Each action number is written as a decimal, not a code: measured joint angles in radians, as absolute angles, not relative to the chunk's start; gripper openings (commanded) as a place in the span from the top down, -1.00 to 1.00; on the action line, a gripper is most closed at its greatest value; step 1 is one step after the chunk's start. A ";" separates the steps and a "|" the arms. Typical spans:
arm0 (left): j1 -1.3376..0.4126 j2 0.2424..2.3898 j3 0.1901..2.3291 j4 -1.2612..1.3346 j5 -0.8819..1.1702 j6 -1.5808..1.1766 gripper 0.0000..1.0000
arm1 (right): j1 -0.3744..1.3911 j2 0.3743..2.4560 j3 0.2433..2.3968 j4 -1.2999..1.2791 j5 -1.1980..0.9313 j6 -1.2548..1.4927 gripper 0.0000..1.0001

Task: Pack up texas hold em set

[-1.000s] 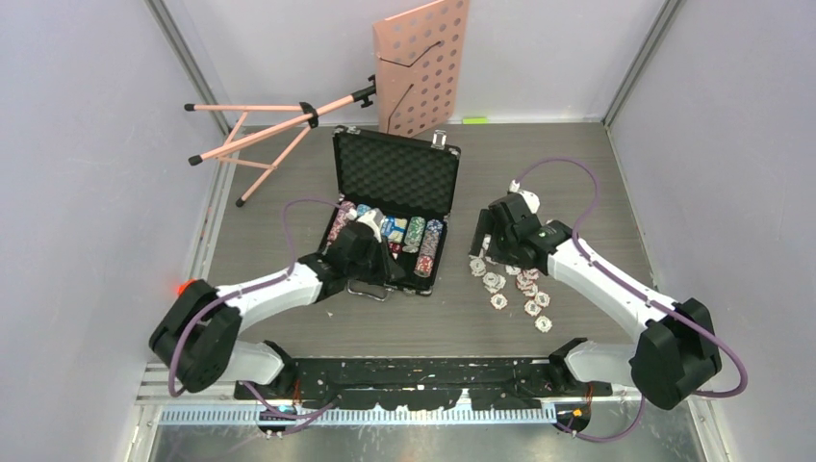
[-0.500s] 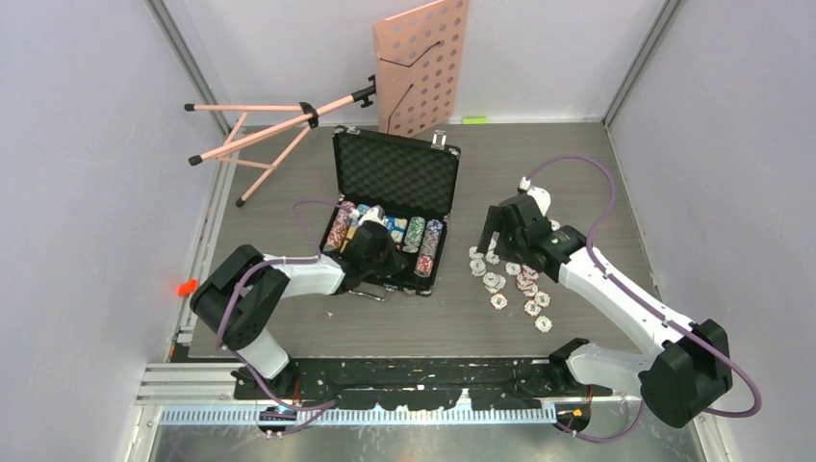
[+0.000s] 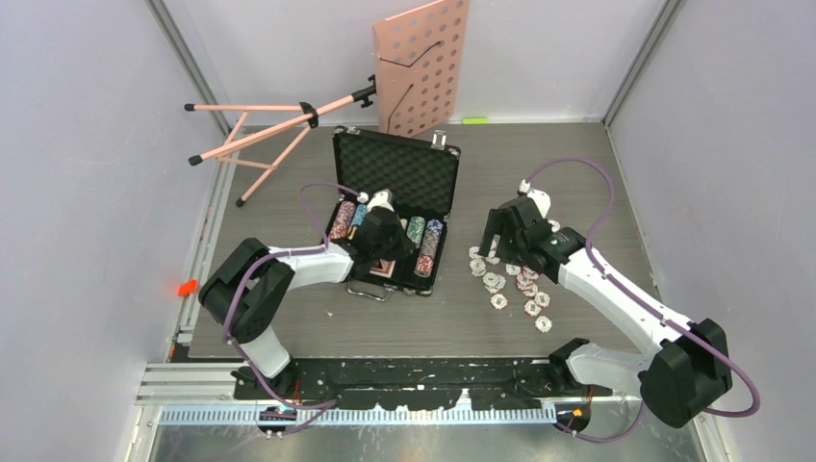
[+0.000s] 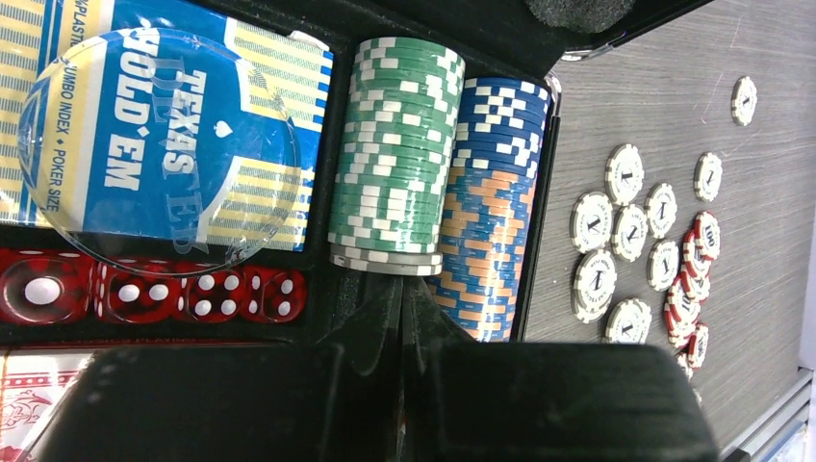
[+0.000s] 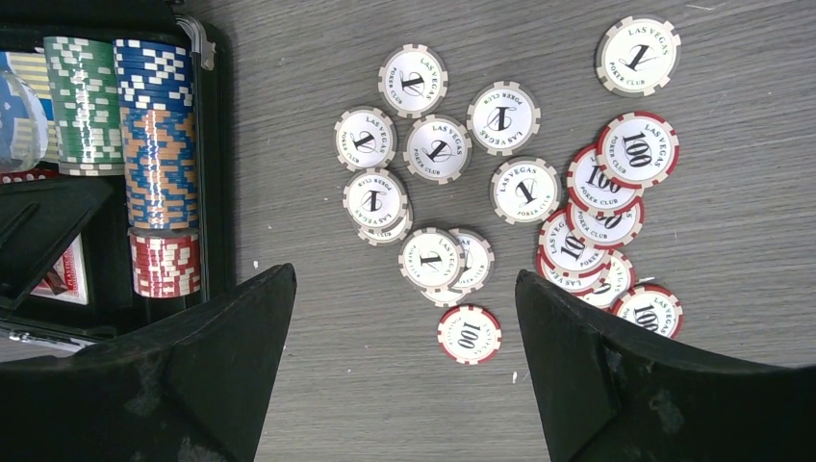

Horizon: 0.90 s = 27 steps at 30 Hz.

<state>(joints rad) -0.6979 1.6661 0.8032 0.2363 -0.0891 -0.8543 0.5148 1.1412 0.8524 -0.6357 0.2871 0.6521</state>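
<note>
L gripper (image 4: 402, 289): jaws pressed tight together, tips inside the open case (image 3: 396, 173), low over its tray. In L wrist view, green chip stack (image 4: 396, 154) lies at 12 o'clock of the tips, almost touching. Blue/orange stack (image 4: 496, 192) at 1 o'clock, side by side w/ the green one. Row of red dice (image 4: 154, 289) at 9 o'clock. Blue "Texas Hold'em" card deck (image 4: 279, 115) at 10-11 o'clock, w/ a clear round disc (image 4: 159, 149) lying on it.

R gripper (image 5: 402, 289): jaws wide apart, gripping nothing, above the table (image 3: 577, 164) beside the case. In R wrist view, loose chips spread from 12 to 3 o'clock of the gap: white "1" chips (image 5: 438, 149) at 12, red-edged "100" chips (image 5: 616, 183) overlapping at 2-3 o'clock. One single "100" chip (image 5: 469, 334) at about 4 o'clock, btwn the fingers. Red chip stack (image 5: 165, 265) in the case at 9 o'clock.

Top view: case sits mid-table, lid upright at its far side, foam lining showing; loose chips at 3-4 o'clock of it. Pink music stand (image 3: 421, 67) at 12 o'clock, behind the case.
</note>
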 measured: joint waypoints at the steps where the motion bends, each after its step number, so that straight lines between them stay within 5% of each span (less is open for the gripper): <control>1: -0.698 1.666 0.806 0.229 -0.090 -0.848 1.00 | 0.514 1.141 0.851 -0.636 0.286 0.652 -0.83; 8: -0.698 1.665 0.815 0.207 -0.093 -0.819 1.00 | 0.513 1.184 0.853 -0.636 0.260 0.649 -0.98; 27: -0.698 1.586 0.815 0.149 -0.083 -0.771 1.00 | 0.513 1.312 0.883 -0.683 0.171 0.623 -0.90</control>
